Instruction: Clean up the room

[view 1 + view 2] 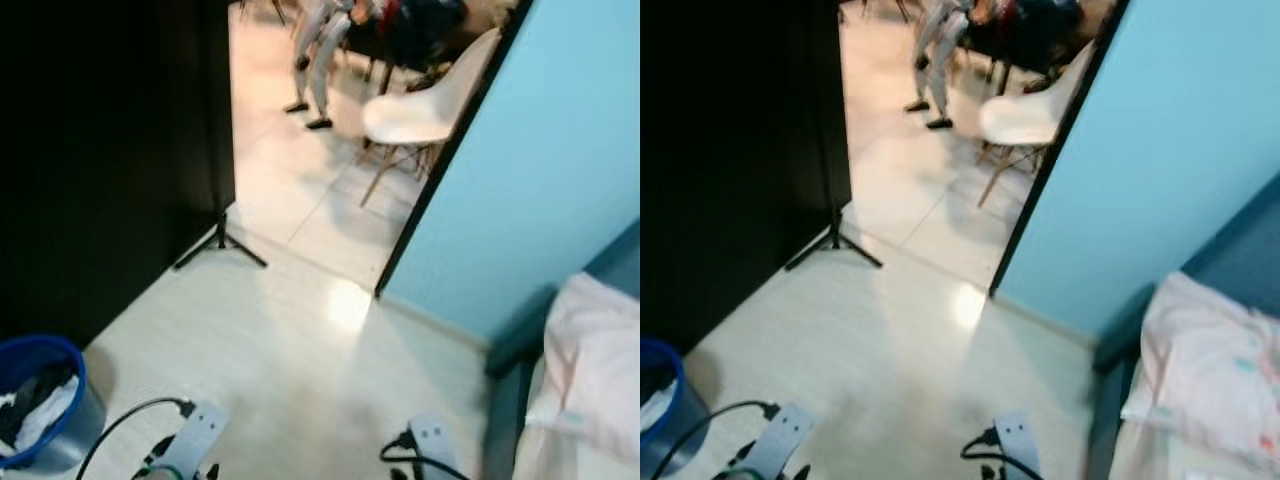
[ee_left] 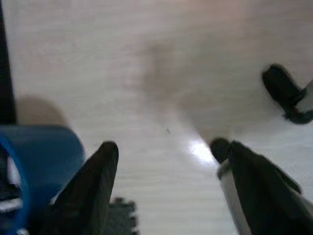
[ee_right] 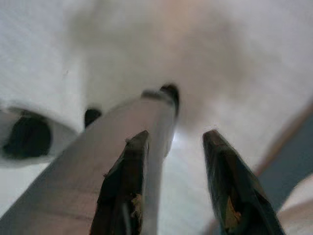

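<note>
Both grippers, left (image 2: 164,152) and right (image 3: 173,142), are held empty, fingers apart, over the floor; tidying seemingly remains.

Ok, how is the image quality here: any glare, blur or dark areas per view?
Left eye view: soft overall, a glare patch on the floor, the black panel nearly featureless. Right eye view: the same glare and softness. Left wrist view: blurred, left gripper fingers out of focus. Right wrist view: blurred, right gripper fingers soft.

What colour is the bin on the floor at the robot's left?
Blue bin, clearest in the left eye view.
</note>
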Motion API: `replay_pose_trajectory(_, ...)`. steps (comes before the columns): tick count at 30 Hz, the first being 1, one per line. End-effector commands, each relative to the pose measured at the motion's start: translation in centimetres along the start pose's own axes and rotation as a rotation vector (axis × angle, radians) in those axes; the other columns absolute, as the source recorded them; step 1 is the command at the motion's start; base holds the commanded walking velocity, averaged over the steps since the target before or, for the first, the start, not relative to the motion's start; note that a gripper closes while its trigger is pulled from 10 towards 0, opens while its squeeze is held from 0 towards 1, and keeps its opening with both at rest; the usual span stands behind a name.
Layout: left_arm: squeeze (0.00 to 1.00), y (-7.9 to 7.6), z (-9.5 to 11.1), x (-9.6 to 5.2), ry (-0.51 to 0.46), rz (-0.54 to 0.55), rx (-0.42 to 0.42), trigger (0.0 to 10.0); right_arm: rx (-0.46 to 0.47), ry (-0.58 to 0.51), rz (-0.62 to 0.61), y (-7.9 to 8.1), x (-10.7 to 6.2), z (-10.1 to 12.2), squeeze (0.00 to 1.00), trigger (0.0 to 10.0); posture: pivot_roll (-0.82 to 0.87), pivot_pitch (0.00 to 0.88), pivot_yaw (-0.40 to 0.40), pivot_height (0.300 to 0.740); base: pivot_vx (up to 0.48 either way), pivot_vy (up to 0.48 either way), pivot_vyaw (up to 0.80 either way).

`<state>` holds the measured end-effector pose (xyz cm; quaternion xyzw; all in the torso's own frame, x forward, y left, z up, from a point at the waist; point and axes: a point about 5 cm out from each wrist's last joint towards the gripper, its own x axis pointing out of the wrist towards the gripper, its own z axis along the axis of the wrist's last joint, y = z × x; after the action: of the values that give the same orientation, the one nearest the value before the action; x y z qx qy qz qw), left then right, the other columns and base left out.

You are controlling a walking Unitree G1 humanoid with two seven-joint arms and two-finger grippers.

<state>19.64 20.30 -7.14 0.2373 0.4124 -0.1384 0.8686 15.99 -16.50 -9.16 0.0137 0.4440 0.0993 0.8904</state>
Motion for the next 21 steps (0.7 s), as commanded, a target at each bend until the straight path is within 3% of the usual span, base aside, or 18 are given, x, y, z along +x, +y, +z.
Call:
replay_pose_trajectory(1, 0.0, -0.3, 0.6, 0.1, -0.027, -0.005, 0.018, 10.0, 0.032, 0.021, -0.034, -0.7, -0.3, -0.7, 0.0, 10.0, 0.0, 0.026, 0.034, 0.72, 0.0, 0.0, -0.77)
replay_pose_trajectory(5, 0.0, 0.3, 1.6, 0.3, -0.063, 0.007, 0.02, 10.0, 0.092, -0.006, -0.063, -0.6, -0.2, -0.4, 0.0, 10.0, 0.0, 0.025, 0.065, 0.72, 0.0, 0.0, -0.78)
replay_pose_trajectory(13, 0.0, 0.7, 2.7, 0.5, -0.091, 0.009, 0.026, 10.0, 0.106, -0.02, -0.066, 0.1, 0.1, 0.0, 0.0, 10.0, -0.01, 0.02, 0.083, 0.72, 0.0, 0.0, -0.78)
replay_pose_trajectory(21, 0.0, 0.4, 3.5, 0.7, -0.123, 0.005, -0.055, 10.0, 0.11, -0.058, -0.071, 0.0, 0.3, 0.9, 0.0, 10.0, -0.01, 0.023, 0.072, 0.72, 0.0, 0.0, -0.78)
